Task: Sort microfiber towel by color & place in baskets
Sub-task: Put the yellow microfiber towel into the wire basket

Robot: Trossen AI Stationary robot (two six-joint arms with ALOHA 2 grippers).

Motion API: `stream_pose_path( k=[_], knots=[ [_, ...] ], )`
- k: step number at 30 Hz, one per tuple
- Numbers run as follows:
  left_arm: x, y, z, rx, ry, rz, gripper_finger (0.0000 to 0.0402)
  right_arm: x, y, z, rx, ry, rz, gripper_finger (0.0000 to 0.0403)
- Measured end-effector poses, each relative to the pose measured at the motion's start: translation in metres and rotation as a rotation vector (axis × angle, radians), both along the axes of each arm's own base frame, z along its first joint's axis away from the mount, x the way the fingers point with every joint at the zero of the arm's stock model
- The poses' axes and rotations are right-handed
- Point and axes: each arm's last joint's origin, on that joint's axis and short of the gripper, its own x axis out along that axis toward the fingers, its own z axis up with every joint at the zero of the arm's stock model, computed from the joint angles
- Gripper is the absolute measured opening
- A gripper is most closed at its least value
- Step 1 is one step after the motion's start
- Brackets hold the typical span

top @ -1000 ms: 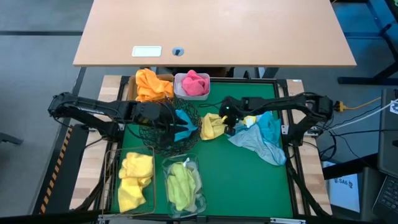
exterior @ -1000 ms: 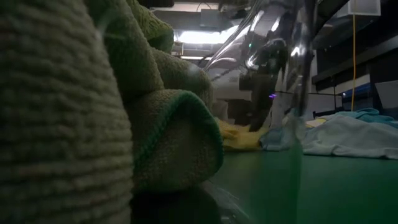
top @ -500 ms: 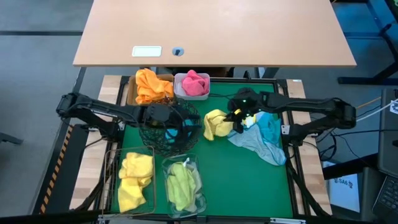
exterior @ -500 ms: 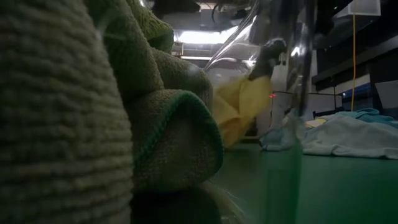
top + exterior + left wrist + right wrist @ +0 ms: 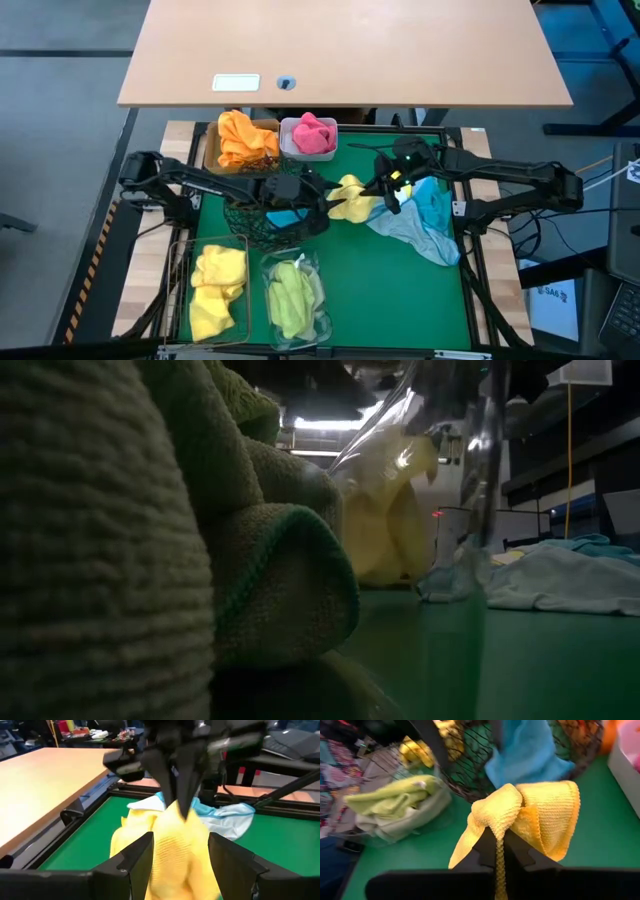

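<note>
the yellow towel (image 5: 352, 198) is held clear of the green mat (image 5: 400, 290), pinched at one bunched corner by the right gripper (image 5: 386, 188), whose fingers are closed tight on the cloth; the rest hangs down and away toward the black wire-mesh bowl (image 5: 262, 222). taken from the mat beside that bowl, the towel sits just beside its rim, on the side facing the loose light blue towels (image 5: 425, 222). the left gripper (image 5: 181, 865) is seen with fingers spread wide, right at the hanging end and holding nothing, over the bowl edge where a blue towel (image 5: 525, 757) lies. the wire basket (image 5: 215, 285) with yellow cloths lies beyond the bowl, on the left arm's side, so a handover is judged likely; the left arm is the nearer one.
</note>
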Motion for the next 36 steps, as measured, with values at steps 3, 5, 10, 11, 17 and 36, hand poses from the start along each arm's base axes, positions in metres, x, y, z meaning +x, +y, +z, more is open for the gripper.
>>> stream_pose_path(
  k=[3,5,10,11,17,36],
  knots=[
    [0.008,0.004,-0.012,-0.003,0.017,0.001,0.0183,0.002,0.001,0.004,0.013,-0.047,0.038,0.0010],
    [0.012,0.007,-0.020,-0.010,0.031,-0.018,0.0183,0.003,0.001,0.006,0.022,-0.077,0.062,0.0012],
    [0.018,0.012,-0.032,-0.031,0.053,-0.068,0.0183,0.006,0.001,0.011,0.015,-0.139,0.089,0.0011],
    [0.018,0.013,-0.032,-0.031,0.053,-0.065,0.0183,0.006,0.001,0.011,0.014,-0.143,0.090,0.0011],
    [0.019,0.020,-0.032,-0.031,0.040,-0.045,0.0156,0.006,0.002,0.011,0.021,-0.145,0.102,0.0019],
    [-0.019,0.006,0.023,-0.114,-0.003,-0.195,0.0003,0.006,0.001,0.010,0.015,-0.126,0.083,0.0087]
  ],
)
